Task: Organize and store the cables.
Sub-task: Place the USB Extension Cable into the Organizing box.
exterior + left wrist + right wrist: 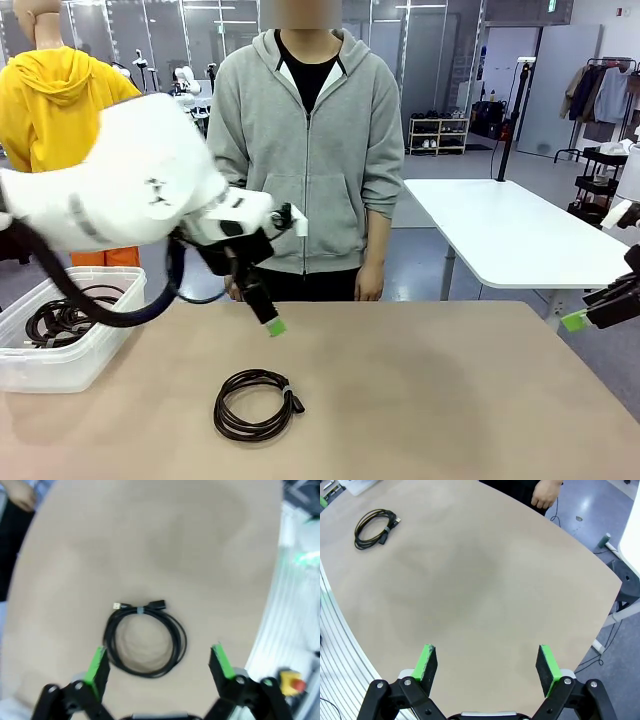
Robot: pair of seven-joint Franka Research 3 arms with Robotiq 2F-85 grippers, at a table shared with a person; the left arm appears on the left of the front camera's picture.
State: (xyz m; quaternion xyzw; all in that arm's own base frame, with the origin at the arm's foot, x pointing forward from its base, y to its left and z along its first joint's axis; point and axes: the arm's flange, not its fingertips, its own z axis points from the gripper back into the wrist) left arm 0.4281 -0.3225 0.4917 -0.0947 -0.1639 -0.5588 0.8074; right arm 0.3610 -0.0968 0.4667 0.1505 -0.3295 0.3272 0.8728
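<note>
1. The left end effector (160, 662) hangs wide open above the coiled cable (257, 404) on the tabletop (450, 400).
2. The right end effector (486, 665) is wide open, empty, well apart.
3. More cables (60, 318) lie in the bin (70, 365).

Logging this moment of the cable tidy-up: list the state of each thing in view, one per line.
coiled cable: lying flat on the table, wound and tied, untouched.
plastic bin: open, no lid, holding coiled cables.
left gripper: open, empty, above the coiled cable.
right gripper: open, empty, over bare table.
person's hand: at the far edge, holding nothing.
</note>
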